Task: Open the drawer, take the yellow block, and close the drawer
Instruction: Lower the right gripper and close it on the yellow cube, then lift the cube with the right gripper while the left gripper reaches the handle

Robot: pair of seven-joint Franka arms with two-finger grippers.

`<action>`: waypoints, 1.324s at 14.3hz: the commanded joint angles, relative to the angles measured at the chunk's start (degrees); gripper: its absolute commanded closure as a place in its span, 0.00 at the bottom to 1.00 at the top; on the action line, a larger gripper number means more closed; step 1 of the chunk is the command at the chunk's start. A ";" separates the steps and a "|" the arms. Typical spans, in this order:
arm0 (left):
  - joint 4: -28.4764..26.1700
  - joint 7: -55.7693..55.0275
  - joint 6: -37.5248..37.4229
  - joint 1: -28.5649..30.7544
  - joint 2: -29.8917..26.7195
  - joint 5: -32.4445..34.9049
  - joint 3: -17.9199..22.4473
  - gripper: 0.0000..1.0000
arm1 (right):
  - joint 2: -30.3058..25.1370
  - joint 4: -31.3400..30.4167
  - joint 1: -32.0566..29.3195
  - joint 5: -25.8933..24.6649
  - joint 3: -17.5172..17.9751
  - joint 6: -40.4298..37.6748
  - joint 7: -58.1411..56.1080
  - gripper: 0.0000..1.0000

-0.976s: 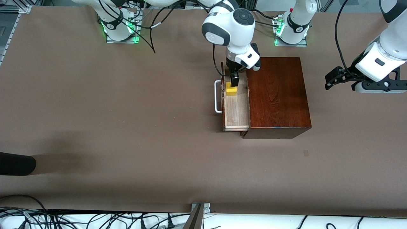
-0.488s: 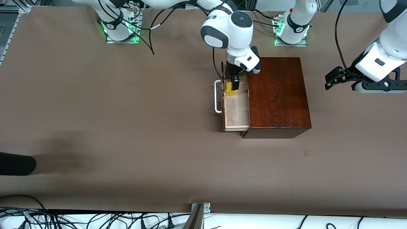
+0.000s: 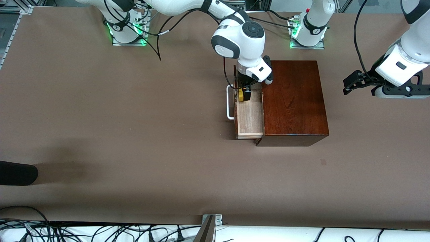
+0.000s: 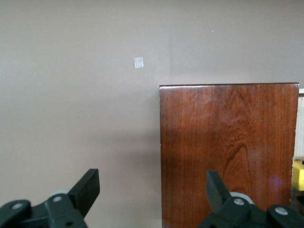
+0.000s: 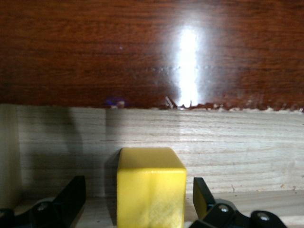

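Right gripper (image 5: 137, 199) sits down in the open drawer (image 3: 249, 116), jaws apart w/ one finger either side of the yellow block (image 5: 150, 186), gaps visible both sides, no clamp. Block rests on the pale drawer floor, at the end farther from the front camera, close to the drawer's front panel w/ the white handle (image 3: 229, 102). Drawer is pulled out of the dark wooden box (image 3: 294, 101) toward the right arm's end. Left gripper (image 3: 351, 82) waits in the air w/ jaws wide apart, holding nothing, over bare table (image 3: 134, 134) beside the box.

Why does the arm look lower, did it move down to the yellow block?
Yes. The right end effector dropped into the drawer, now straddling the yellow block.
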 commanded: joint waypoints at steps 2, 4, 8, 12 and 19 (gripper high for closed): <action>0.98 0.68 -0.57 0.34 0.32 -0.67 -0.22 0.00 | 2.13 2.09 0.77 -1.72 -0.72 1.26 -0.66 0.00; 0.98 0.77 -0.57 0.34 0.32 -0.67 -0.22 0.00 | 2.49 2.09 0.77 -1.81 -0.72 2.15 -0.66 0.00; 0.90 0.68 -0.75 0.34 0.32 -0.67 -0.22 0.00 | 2.40 2.09 0.77 -1.90 -0.72 1.89 -0.40 0.76; 0.98 0.68 -0.92 0.34 0.32 -0.67 -0.22 0.00 | 1.70 2.17 0.77 -1.81 -0.64 1.36 -0.13 1.00; 0.98 1.29 -0.92 0.34 0.32 -0.67 -0.31 0.00 | -4.52 8.68 -0.19 0.29 -0.28 -12.43 2.59 1.00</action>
